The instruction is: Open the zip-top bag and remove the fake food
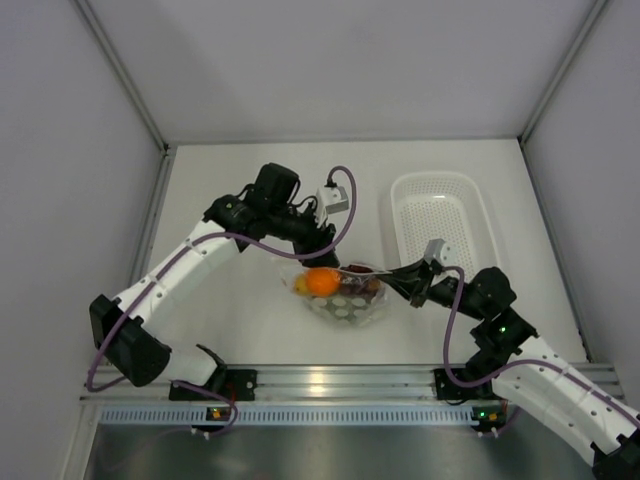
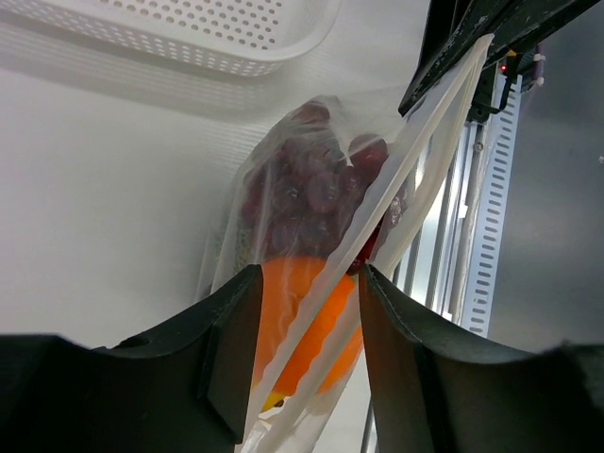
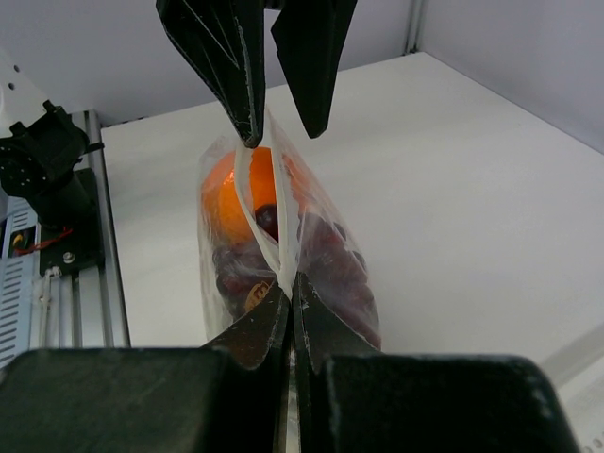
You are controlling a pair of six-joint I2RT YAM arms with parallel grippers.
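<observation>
The zip-top bag (image 1: 345, 300) is held upright over the table between both arms. Through its clear wall I see the fake food: an orange (image 1: 321, 282), a dark red grape bunch (image 1: 360, 285) and a bit of yellow lemon (image 1: 299, 287). My right gripper (image 3: 291, 283) is shut on one end of the white zip strip (image 3: 283, 247). The strip's two lips part slightly beyond it. My left gripper (image 2: 309, 278) straddles the strip's other end (image 2: 326, 311), its jaws standing apart with the orange (image 2: 288, 311) behind them. From the right wrist view the left gripper (image 3: 281, 134) hangs over the bag's far end.
A white perforated basket (image 1: 400, 215) stands behind the bag at the back right, with its rim (image 2: 189, 28) also in the left wrist view. An aluminium rail (image 1: 330, 380) runs along the table's near edge. Grey walls close in the sides and back.
</observation>
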